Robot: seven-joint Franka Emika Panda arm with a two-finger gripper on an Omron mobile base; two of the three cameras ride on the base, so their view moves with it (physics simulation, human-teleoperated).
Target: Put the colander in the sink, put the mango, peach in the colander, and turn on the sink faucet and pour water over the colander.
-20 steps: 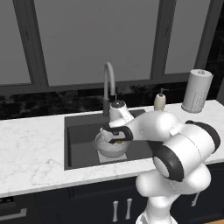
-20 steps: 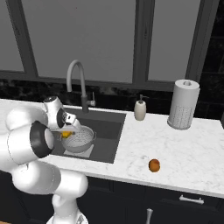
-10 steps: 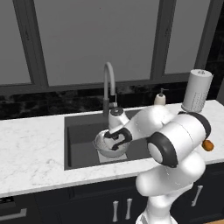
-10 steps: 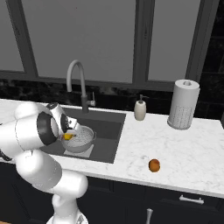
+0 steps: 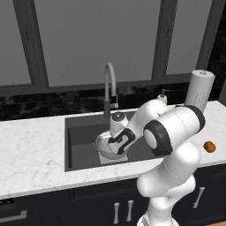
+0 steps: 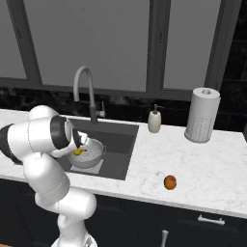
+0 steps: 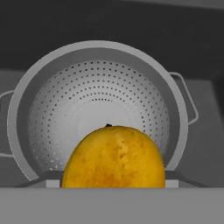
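Now we are holding the mango clamped in our jaws directly over the colander, which is sitting in the sink, so it falls inside; the peach is waiting on the worktop.

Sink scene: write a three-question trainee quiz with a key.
1. True or false: the colander sits in the sink.
2. Which fruit lies on the counter? A) mango B) peach
3. Fill in: in the hand view, the gripper holds the ____ above the colander.

Key: 1 true. 2 B, the peach. 3 mango.
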